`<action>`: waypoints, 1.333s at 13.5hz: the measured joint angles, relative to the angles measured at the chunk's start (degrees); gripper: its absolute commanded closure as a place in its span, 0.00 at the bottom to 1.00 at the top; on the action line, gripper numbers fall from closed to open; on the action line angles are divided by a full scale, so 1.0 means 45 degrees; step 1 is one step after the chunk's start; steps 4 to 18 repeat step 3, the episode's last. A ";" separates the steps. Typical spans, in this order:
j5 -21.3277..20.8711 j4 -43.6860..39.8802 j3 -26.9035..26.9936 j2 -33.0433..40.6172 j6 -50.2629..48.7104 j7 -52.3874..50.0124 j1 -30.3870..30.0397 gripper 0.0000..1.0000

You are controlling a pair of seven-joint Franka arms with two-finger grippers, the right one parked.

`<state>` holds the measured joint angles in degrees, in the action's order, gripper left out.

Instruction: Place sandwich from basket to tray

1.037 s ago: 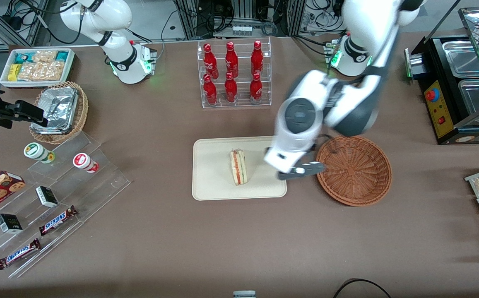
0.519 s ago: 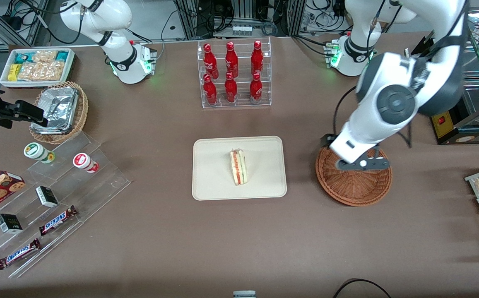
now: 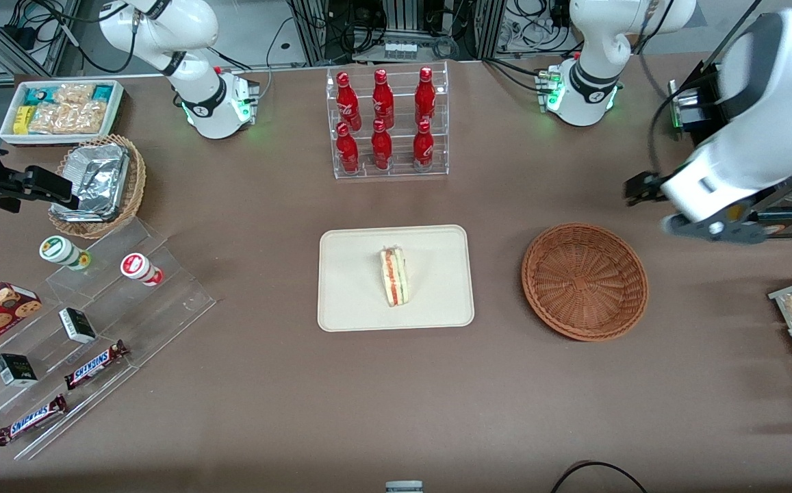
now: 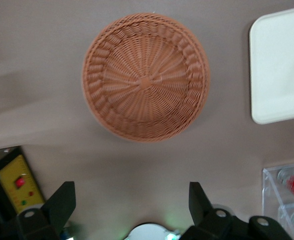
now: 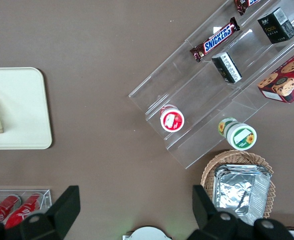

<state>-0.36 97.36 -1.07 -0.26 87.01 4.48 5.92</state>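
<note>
Brown table [image 3: 265, 411]: tray [image 3: 354, 301], basket [image 3: 584, 281].

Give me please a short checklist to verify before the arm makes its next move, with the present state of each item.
1. Sandwich lies on the tray, inside its rim: ok.
2. Basket holds nothing: ok, the left wrist view shows only bare wicker.
3. End effector is open and carries nothing: ok.
4. End effector is clear of the basket, high above the table toward the working arm's end: ok.
5. Bottle rack stands undisturbed, farther from the front camera than the tray: ok.
6. Clearance between the arm and the black machine near it: cannot tell.
</note>
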 measured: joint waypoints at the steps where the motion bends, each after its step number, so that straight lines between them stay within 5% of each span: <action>1: -0.0011 -0.0208 0.0062 0.0205 -0.0207 0.0332 -0.0170 0.00; 18: -0.0028 -0.0635 0.0261 0.0511 -0.0377 0.0491 -0.0311 0.00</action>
